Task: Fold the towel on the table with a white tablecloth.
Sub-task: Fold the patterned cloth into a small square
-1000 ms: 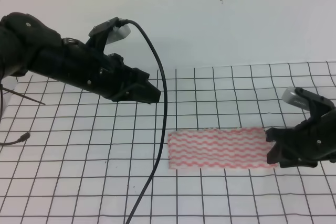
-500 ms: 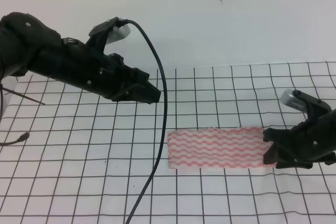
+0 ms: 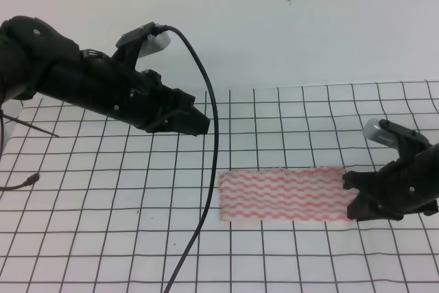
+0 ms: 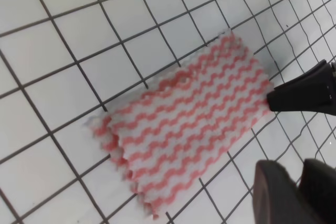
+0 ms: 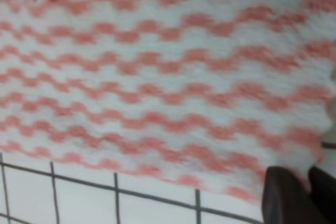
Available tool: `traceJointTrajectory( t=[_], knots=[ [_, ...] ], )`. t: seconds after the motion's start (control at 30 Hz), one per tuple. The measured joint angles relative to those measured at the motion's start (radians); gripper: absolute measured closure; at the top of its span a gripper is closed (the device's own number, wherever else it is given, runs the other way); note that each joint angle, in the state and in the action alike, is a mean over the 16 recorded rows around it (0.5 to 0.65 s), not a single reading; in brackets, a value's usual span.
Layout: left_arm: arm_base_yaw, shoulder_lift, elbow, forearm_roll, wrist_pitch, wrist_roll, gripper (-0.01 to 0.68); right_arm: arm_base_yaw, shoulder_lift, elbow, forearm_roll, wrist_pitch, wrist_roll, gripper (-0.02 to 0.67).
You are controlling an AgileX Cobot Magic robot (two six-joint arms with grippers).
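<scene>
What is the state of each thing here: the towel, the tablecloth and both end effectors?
towel: lies flat as a long strip, its left short edge layered
white tablecloth: spread flat under the towel
left end effector: raised over the tablecloth, apart from the towel, holds nothing
right end effector: low at the towel's right end; grip cannot be told

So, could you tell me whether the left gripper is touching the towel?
No, the left gripper hangs above the grid cloth, apart from the towel.
</scene>
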Motion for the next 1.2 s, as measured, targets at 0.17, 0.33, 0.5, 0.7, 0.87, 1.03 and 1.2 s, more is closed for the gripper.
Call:
traceJointTrajectory(
  t=[0.17,0.33,0.5,0.7,0.87,1.03,1.2],
  knots=[
    [0.000,0.000,0.000,0.001,0.002,0.000,0.572,0.000,-0.023,0.000,-0.002,0.000,-0.023,0.597],
    [0.000,0.001,0.000,0.000,0.006,-0.001,0.571,0.000,-0.046,0.000,-0.001,0.000,-0.071,0.610],
    [0.000,0.001,0.000,-0.004,0.010,-0.002,0.572,0.000,-0.056,0.000,0.029,0.007,-0.161,0.616],
    [0.000,0.000,0.000,-0.012,0.013,-0.003,0.571,0.007,-0.056,0.000,0.099,0.025,-0.299,0.620],
    [0.001,-0.002,0.000,-0.020,0.014,-0.004,0.571,0.024,-0.056,0.000,0.171,0.033,-0.404,0.621],
    [0.001,-0.007,0.000,-0.024,0.018,-0.004,0.571,0.051,-0.051,-0.014,0.224,0.042,-0.473,0.622],
    [0.002,-0.019,0.000,-0.014,0.024,-0.003,0.571,0.087,-0.031,-0.052,0.254,0.060,-0.507,0.622]
  ],
)
